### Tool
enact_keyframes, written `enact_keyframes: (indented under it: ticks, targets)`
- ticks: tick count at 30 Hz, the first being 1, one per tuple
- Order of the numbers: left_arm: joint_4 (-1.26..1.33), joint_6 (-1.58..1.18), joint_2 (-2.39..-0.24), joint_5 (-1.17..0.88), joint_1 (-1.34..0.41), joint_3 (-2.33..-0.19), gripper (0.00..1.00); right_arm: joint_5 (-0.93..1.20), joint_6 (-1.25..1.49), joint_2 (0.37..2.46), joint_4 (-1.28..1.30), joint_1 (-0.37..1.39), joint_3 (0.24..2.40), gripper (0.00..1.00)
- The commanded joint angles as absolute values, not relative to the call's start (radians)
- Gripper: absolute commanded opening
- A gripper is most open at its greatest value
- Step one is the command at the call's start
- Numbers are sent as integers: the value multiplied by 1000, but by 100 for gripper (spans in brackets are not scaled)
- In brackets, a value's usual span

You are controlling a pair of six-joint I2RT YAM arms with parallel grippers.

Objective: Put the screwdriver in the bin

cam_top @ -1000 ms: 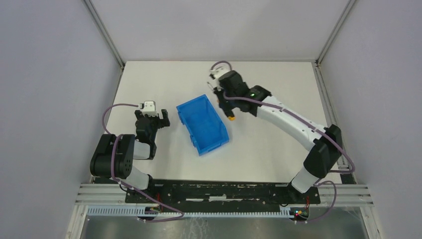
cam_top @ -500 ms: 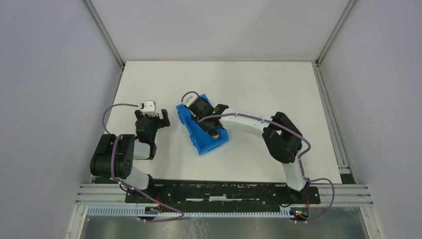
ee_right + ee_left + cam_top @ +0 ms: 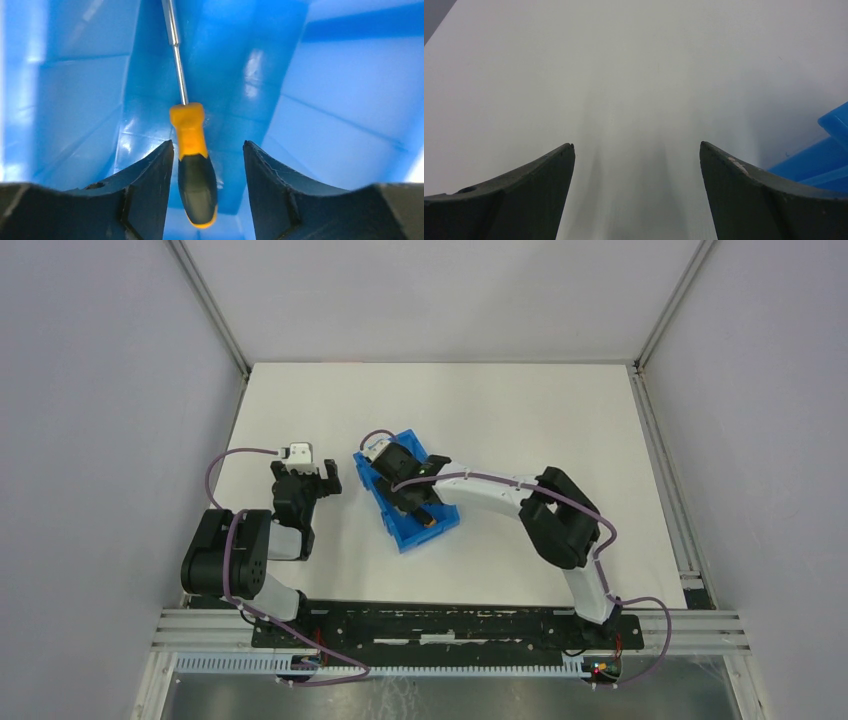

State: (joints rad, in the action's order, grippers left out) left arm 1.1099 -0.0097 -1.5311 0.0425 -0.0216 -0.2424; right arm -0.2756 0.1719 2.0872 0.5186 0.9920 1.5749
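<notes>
The blue bin (image 3: 415, 537) stands at the table's middle, slanted. My right gripper (image 3: 418, 508) reaches down into it. In the right wrist view the screwdriver (image 3: 192, 145) lies between the open jaws of my right gripper (image 3: 208, 143), its orange and black handle close to the left finger, with a clear gap to the right finger. Its grey shaft (image 3: 175, 45) points away along the bin's floor (image 3: 320, 115). A bit of orange handle (image 3: 427, 521) shows from above. My left gripper (image 3: 305, 472) rests open to the left of the bin and holds nothing.
White table (image 3: 520, 410) inside grey walls with metal corner posts. In the left wrist view my left gripper (image 3: 636, 145) faces bare table, with a corner of the bin (image 3: 824, 160) at the right edge.
My right arm swung from the back of the table to the bin, carrying the screwdriver down into it. Its jaws have parted from the handle. The left arm has not moved.
</notes>
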Motion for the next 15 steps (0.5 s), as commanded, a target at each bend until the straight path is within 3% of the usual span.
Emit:
enact_keyframes:
  ticks: [1, 3, 7, 15]
  targets:
    - [1157, -26, -1535, 38, -17, -253, 100, -339, 171, 1873, 528, 1008, 1669, 61]
    - [1157, -26, -1534, 38, -17, -253, 100, -367, 155, 1788, 520, 1008, 1665, 67]
    - [1157, -26, -1533, 38, -17, -253, 100, -501, 130, 1604, 512, 998, 1590, 98]
    - [1157, -26, -1534, 38, -17, -253, 100, -814, 144, 1146, 260, 904, 1015, 98]
